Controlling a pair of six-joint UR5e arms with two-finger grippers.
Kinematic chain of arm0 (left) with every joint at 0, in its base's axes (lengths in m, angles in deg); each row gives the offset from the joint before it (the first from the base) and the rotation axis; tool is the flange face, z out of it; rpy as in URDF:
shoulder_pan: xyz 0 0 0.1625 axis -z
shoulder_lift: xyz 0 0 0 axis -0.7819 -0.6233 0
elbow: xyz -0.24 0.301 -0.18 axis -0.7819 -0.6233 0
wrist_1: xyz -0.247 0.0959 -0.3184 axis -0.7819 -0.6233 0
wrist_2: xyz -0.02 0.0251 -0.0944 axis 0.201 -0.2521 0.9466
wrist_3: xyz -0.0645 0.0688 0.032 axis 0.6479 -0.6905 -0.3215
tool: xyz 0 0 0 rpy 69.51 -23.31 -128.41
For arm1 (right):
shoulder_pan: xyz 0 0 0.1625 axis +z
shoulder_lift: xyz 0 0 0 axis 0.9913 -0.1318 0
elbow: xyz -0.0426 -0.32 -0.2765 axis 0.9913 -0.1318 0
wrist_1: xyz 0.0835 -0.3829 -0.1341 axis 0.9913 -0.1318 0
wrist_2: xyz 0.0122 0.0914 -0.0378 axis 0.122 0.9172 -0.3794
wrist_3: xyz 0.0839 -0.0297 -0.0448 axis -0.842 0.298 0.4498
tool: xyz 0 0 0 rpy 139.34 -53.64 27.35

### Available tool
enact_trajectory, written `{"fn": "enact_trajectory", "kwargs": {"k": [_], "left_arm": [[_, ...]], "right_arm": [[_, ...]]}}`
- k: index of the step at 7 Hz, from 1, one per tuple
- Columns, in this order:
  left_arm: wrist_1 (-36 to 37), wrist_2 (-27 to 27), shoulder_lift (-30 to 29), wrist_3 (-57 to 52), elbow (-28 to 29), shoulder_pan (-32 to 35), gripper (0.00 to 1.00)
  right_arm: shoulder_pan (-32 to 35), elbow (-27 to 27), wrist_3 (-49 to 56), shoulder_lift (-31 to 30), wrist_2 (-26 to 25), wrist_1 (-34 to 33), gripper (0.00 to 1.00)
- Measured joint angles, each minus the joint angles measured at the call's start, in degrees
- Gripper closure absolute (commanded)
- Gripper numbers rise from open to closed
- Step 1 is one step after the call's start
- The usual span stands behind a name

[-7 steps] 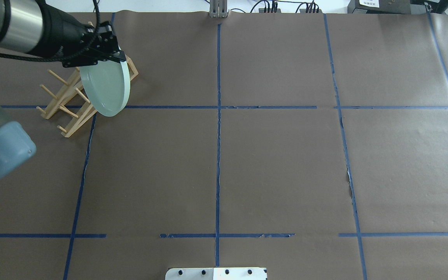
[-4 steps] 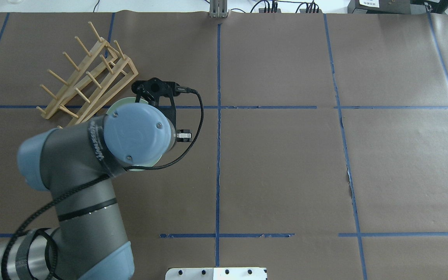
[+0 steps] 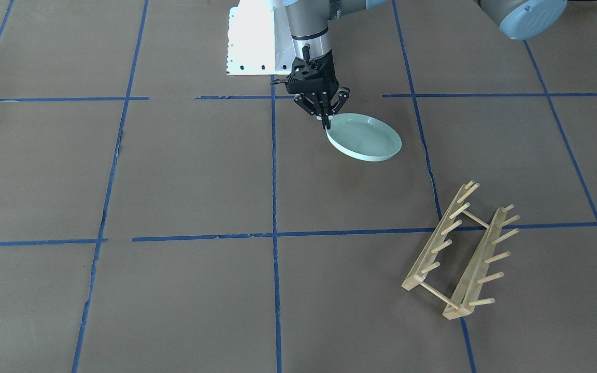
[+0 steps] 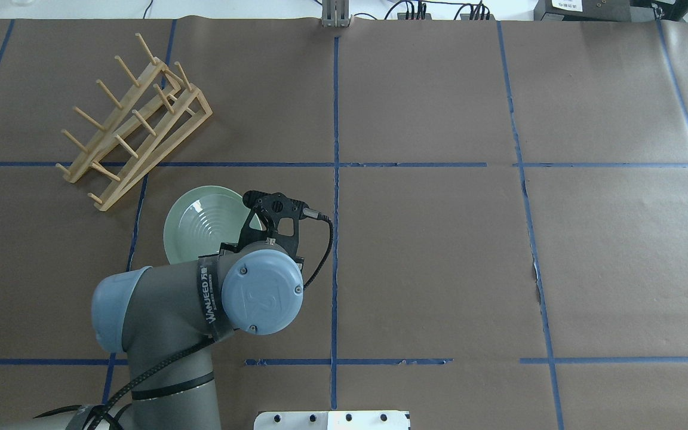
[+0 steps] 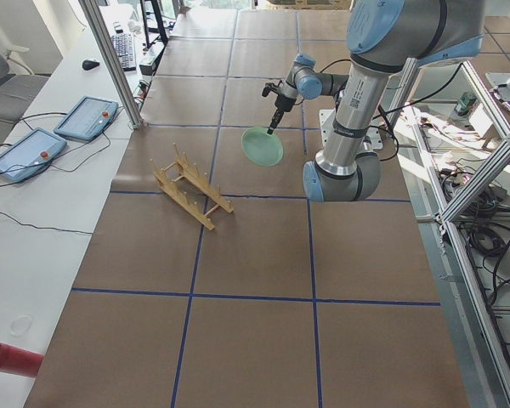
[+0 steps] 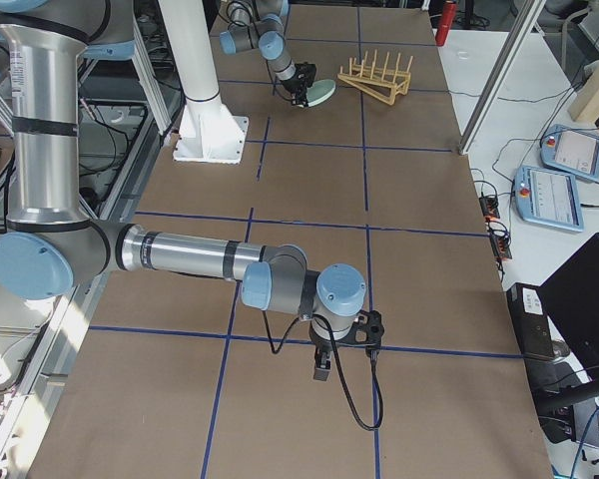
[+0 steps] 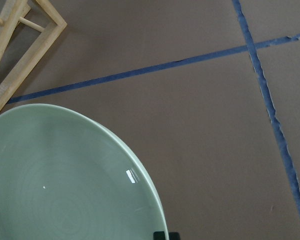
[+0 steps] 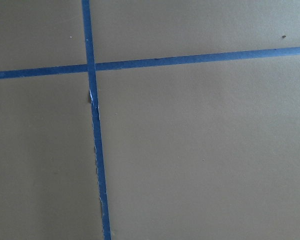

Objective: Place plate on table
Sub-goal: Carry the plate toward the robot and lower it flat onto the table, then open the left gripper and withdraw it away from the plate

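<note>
The pale mint-green plate (image 3: 365, 137) hangs nearly flat, face up and slightly tilted, low over the brown table paper. My left gripper (image 3: 326, 124) is shut on its rim at the edge nearest the robot base. In the overhead view the plate (image 4: 200, 222) shows partly under my left wrist, which hides the fingers. In the left wrist view the plate (image 7: 65, 185) fills the lower left. My right gripper (image 6: 319, 371) shows only in the exterior right view, low over the table far from the plate. I cannot tell whether it is open or shut.
The light wooden peg rack (image 4: 135, 119) stands empty at the table's far left, beyond the plate; it also shows in the front-facing view (image 3: 462, 254). Blue tape lines (image 4: 335, 179) cross the brown paper. A white base plate (image 3: 254, 41) sits at the robot's edge.
My left arm carried the plate out of the rack, toward the robot and the table's middle. The plate turned from upright to nearly flat. The rack now stands empty.
</note>
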Motion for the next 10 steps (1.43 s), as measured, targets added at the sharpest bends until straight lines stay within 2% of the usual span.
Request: {"fn": "enact_trajectory", "kwargs": {"k": [1, 5, 8, 9, 10], "left_arm": [[-0.09, -0.85, 0.09, -0.32, 1.15, -0.77, 0.01], [-0.53, -1.01, -0.39, -1.22, 1.0, -1.16, 0.0], [-2.84, -0.71, -0.13, -1.14, -3.26, 0.08, 0.0], [-3.16, 1.03, -0.2, -1.16, -6.14, 2.47, 0.0], [-3.28, 6.18, -0.29, -2.79, -9.0, 7.53, 0.0]], "right_arm": [[0.0, 0.0, 0.0, 0.0, 0.0, 0.0, 0.0], [0.0, 0.0, 0.0, 0.0, 0.0, 0.0, 0.0], [0.0, 0.0, 0.0, 0.0, 0.0, 0.0, 0.0], [0.0, 0.0, 0.0, 0.0, 0.0, 0.0, 0.0], [0.0, 0.0, 0.0, 0.0, 0.0, 0.0, 0.0]]}}
